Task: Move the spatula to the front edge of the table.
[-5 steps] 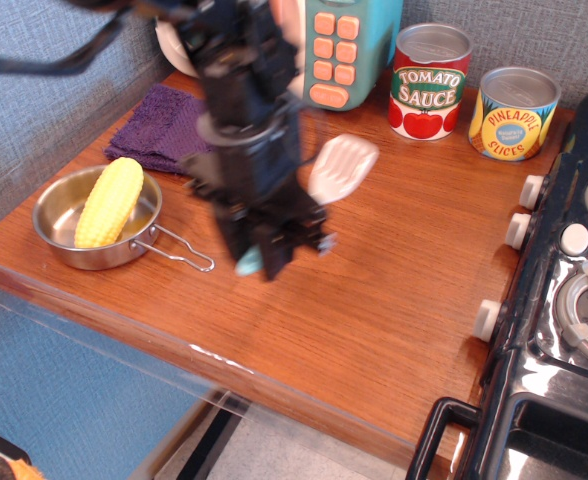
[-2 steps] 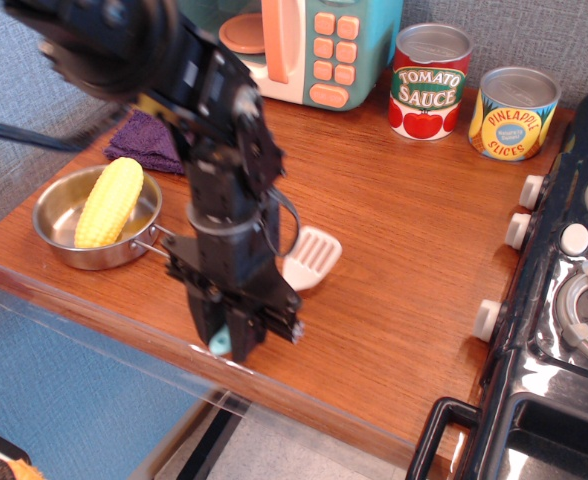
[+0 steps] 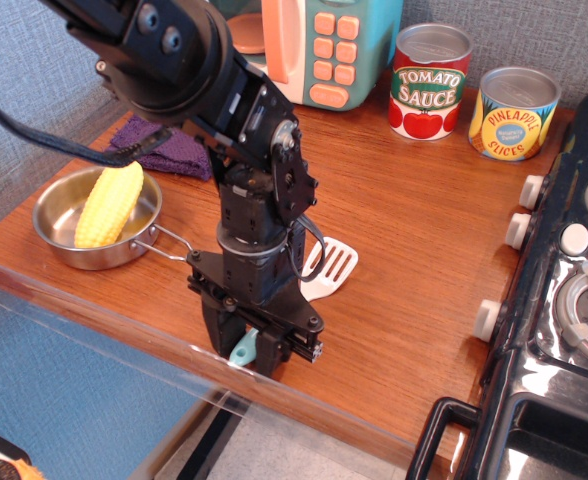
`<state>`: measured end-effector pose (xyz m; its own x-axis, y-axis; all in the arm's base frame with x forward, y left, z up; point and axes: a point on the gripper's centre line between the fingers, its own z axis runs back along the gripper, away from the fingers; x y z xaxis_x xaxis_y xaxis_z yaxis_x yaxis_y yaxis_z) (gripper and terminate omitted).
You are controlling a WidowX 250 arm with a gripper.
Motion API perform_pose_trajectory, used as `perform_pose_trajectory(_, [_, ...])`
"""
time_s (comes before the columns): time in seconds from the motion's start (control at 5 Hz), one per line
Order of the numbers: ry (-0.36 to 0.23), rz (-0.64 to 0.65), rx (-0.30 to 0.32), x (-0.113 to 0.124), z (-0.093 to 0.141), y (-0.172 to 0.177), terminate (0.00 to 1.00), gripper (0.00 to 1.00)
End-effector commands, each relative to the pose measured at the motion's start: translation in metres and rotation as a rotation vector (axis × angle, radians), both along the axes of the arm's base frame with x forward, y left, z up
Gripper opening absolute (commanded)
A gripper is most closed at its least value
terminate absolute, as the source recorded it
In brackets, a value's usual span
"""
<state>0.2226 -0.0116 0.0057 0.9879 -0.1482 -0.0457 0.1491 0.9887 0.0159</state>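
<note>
We find the pan [image 3: 69,215] with corn [image 3: 108,203] at the table's [image 3: 404,300] left edge. The gripper [image 3: 249,350], jaws clamped on the spatula [image 3: 324,270], sits at the front edge; open wood lies rightward to the stove [image 3: 564,320].

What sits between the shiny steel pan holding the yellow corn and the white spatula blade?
Only the black robot arm and bare wood tabletop, between steel pan and white slotted spatula, in the single camera view.
</note>
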Motion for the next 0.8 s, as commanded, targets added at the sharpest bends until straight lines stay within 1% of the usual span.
perform_pose_trajectory(0.0, [-0.110, -0.028, -0.036, -0.005, 0.034, 0.000, 0.00, 1.00])
perform_pose_trajectory(0.2, [-0.186, -0.044, -0.050, -0.008, 0.062, 0.005, 0.00, 1.00])
perform_pose_trajectory(0.4, [-0.239, -0.021, -0.072, -0.012, 0.079, 0.013, 0.00, 1.00])
perform_pose_trajectory(0.6, [-0.239, -0.015, -0.078, -0.013, 0.082, 0.018, 0.00, 1.00])
